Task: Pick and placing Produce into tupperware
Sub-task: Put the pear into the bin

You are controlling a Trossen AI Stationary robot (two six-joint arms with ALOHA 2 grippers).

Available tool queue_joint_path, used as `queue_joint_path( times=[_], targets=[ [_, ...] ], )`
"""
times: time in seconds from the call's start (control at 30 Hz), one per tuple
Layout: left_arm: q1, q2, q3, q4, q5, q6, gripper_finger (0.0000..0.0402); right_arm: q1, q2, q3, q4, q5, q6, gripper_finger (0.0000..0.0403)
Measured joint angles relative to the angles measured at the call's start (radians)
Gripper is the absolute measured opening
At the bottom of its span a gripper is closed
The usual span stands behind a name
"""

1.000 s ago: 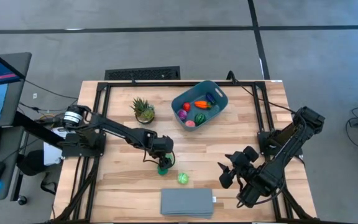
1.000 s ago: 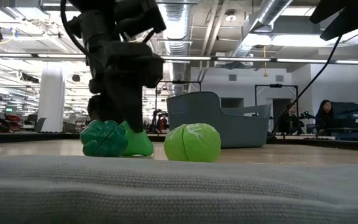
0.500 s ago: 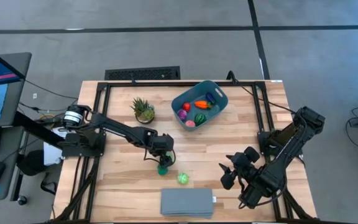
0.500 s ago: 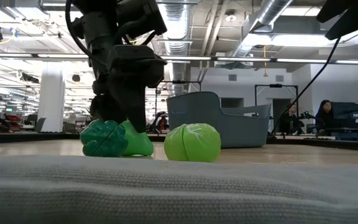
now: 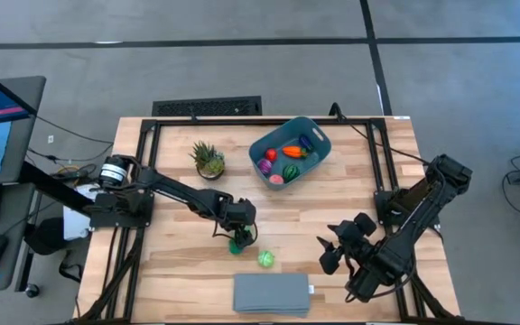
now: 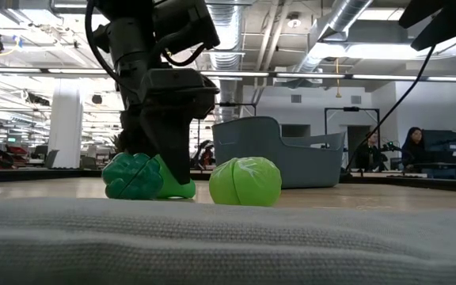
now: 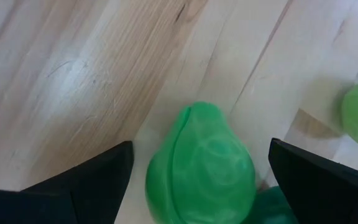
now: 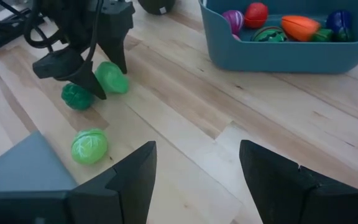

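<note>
My left gripper (image 5: 238,231) hangs open over a light green pear-shaped toy (image 7: 199,163) near the table's middle, one finger on each side of it with wood showing in the gaps. A dark green knobbly toy (image 6: 133,176) lies against the pear. A light green cabbage-like ball (image 5: 266,259) lies apart, nearer the near edge. The teal tupperware bin (image 5: 319,144) stands toward the far edge and holds several toys: red, purple, orange and green. My right gripper (image 5: 330,246) waits open over the table's right near part.
A spiky potted plant (image 5: 208,160) stands left of the bin. A flat grey-blue slab (image 5: 272,293) lies at the near edge, close to the cabbage ball. Bare wood lies between the green toys and the bin. People sit in the room beyond the table.
My left gripper has come down and shifted slightly toward the table's right and near edge, so its fingers now stand lower around the pear-shaped toy. The toys have stayed in place.
</note>
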Motion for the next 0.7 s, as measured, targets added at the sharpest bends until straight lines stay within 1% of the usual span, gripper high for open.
queue_joint_path(
  times=[0.13, 0.47, 0.57, 0.7],
  targets=[
    [0.002, 0.001, 0.001, -0.011, -0.002, 0.001, 0.0352, 0.002, 0.0, 0.0, 0.003, -0.001, 0.0, 0.0255],
    [0.0, 0.003, 0.0, -0.024, -0.011, 0.01, 0.0281, 0.002, 0.0, 0.0, 0.003, -0.001, -0.001, 0.0255],
    [0.0, 0.003, 0.0, -0.025, -0.012, 0.01, 0.027, 0.002, 0.0, 0.0, 0.003, -0.001, 0.0, 0.0255],
    [0.0, 0.005, 0.009, -0.034, -0.013, 0.017, 0.0266, 0.002, 0.0, 0.0, 0.004, -0.001, 0.0, 0.0255]
  ],
)
